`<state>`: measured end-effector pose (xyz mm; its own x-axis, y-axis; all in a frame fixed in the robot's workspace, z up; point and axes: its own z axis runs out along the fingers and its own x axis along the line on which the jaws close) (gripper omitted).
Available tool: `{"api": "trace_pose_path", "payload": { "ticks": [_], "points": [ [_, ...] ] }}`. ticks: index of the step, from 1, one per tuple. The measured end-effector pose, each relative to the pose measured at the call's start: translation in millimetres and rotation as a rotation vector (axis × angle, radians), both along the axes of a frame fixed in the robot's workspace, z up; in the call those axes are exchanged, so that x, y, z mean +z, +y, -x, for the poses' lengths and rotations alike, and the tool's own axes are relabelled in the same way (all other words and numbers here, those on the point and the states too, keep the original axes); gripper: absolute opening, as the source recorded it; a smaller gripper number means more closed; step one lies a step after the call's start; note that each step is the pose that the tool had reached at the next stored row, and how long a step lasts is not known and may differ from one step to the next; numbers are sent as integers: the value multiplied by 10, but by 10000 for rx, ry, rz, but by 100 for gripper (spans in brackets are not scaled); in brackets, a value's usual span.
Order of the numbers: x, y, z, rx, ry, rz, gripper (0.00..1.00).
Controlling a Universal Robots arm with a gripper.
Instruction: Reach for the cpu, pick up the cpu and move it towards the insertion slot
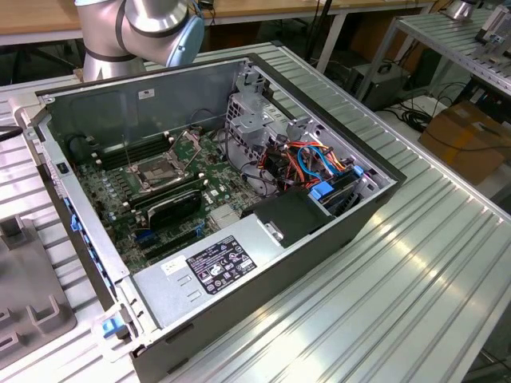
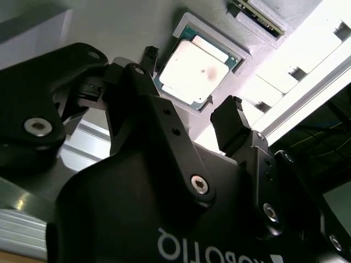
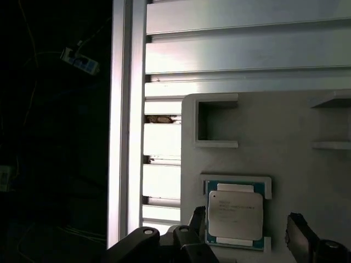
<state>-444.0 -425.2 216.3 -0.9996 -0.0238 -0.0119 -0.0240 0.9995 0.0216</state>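
**Finding:** the cpu lies flat in its pocket of the grey holder on the slatted tabletop, untouched. The jaws stand apart, one on each side of the chip and, as I judge, above its level.

**Advice:** keep them square to its edges, lower until both meet the thin sides, then close gently.

The insertion slot sits inside the open computer case.

There is one cpu, one insertion slot, one computer case and one tool.
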Motion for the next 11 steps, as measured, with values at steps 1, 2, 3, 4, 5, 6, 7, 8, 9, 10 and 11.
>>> {"api": "trace_pose_path", "payload": {
  "ticks": [1, 2, 3, 4, 5, 6, 7, 8, 9, 10, 11],
  "points": [
    [-19, 1, 0, -1, -5, -2, 68],
    [-34, 1, 0, -1, -5, -2, 68],
    [-51, 2, 0, -2, -3, -1, 68],
    [-73, 5, 0, -2, -4, -2, 68],
    [-86, 9, 1, -4, -4, -2, 68],
    [-106, 13, 3, 4, -4, -2, 68],
    [-114, 15, 7, 13, -2, 0, 68],
    [-125, 16, 13, 53, -2, 1, 68],
    [-130, 18, 18, 94, 1, 4, 68],
    [-134, 19, 22, 158, 1, 6, 68],
    [-141, 19, 26, 227, 1, 12, 68]
  ]
}}
